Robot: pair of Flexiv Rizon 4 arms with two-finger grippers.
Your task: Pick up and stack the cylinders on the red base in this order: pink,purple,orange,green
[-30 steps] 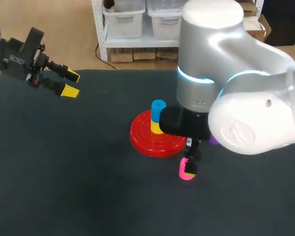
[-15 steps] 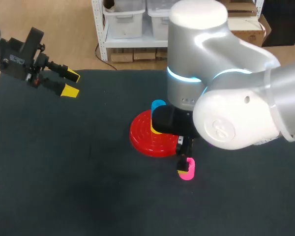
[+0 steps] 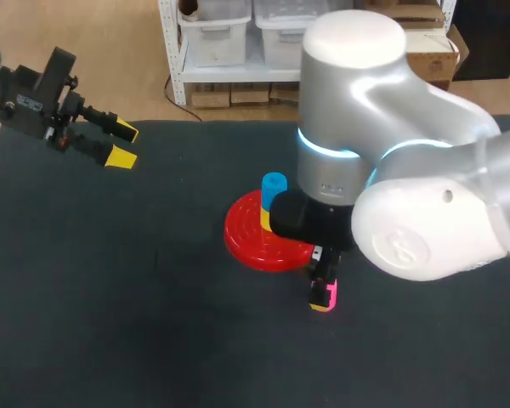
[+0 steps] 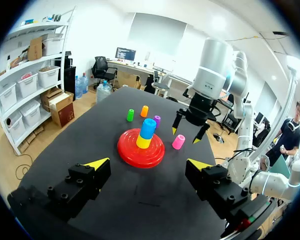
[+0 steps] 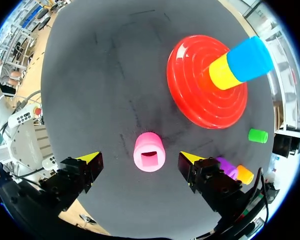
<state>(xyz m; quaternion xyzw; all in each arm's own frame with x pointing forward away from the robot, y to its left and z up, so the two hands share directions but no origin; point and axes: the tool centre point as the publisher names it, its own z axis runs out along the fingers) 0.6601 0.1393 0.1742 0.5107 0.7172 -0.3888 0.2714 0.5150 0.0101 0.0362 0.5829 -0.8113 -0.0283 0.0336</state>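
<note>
A dark charcoal matte table [image 3: 110,297] is filling most of the head view, its surface taking soft, even light. Beyond its far edge a light brown wooden floor [image 3: 110,34] is showing. A white metal shelving unit [image 3: 238,74] is standing on it, carrying translucent white plastic bins [image 3: 214,34] above brown cardboard boxes [image 3: 229,96]. In the left wrist view, plain white walls [image 4: 90,30] are closing the room and a bright ceiling light [image 4: 217,22] is glowing overhead.
</note>
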